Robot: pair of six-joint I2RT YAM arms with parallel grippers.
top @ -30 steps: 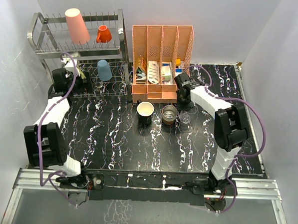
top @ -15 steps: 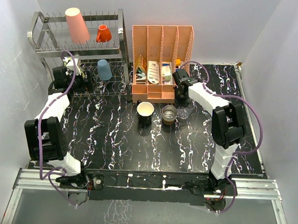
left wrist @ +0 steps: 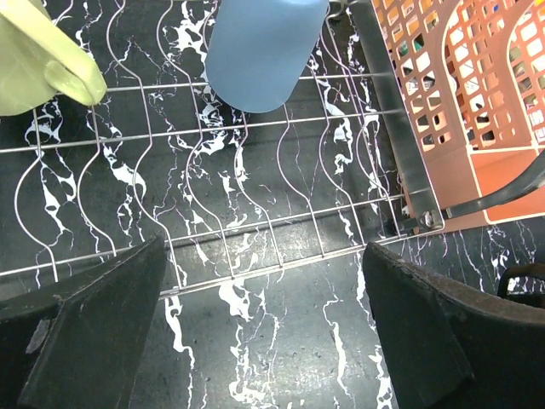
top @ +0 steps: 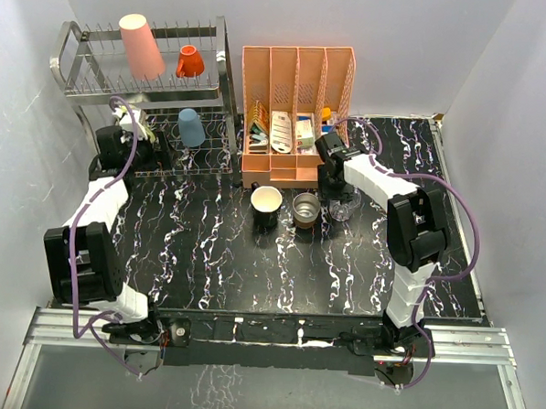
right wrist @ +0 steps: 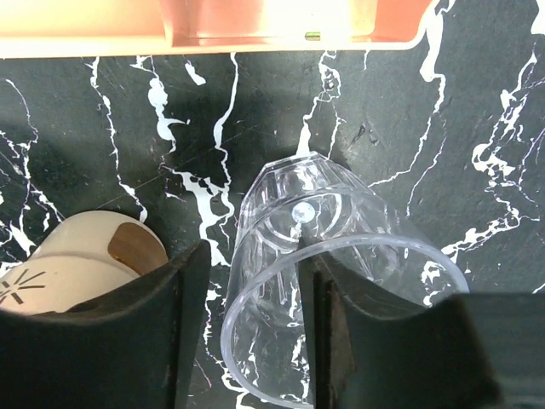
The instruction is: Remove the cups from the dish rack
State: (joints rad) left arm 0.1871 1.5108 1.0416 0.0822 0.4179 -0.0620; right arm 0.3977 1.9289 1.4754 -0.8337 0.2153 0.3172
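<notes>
We list, from left to right:

1. Dish rack [top: 68,65], silver wire, two tiers, at the table's [top: 206,256] far left corner.
2. Tall pink tumbler [top: 141,46], upside down on the upper tier, left part.
3. Left gripper [left wrist: 264,341], at the front edge of the lower tier. Its fingers are spread wide with nothing between them but rack wire [left wrist: 255,123] and table.
4. Pale yellow mug [left wrist: 38,60], on the lower tier, far left in the wrist view, handle toward the camera.
5. Tiny orange cup [top: 191,63], on the upper tier, right of the tumbler and apart from it.
6. Blue cup [top: 191,127], on the lower tier, below the orange one, base uppermost.
7. Peach organizer [top: 297,87], just beside the rack's right end.
8. Black mug [top: 267,202], cream inside, upright on the table in front of the organizer.
9. Brown metallic cup [top: 306,207], upright, just right of the black mug.
10. Clear glass [right wrist: 341,256], mouth up on the table, near the brown cup.
11. Right gripper [right wrist: 255,341], down at the glass. One finger is outside its wall and one looks to be inside. They do not pinch it.
</notes>
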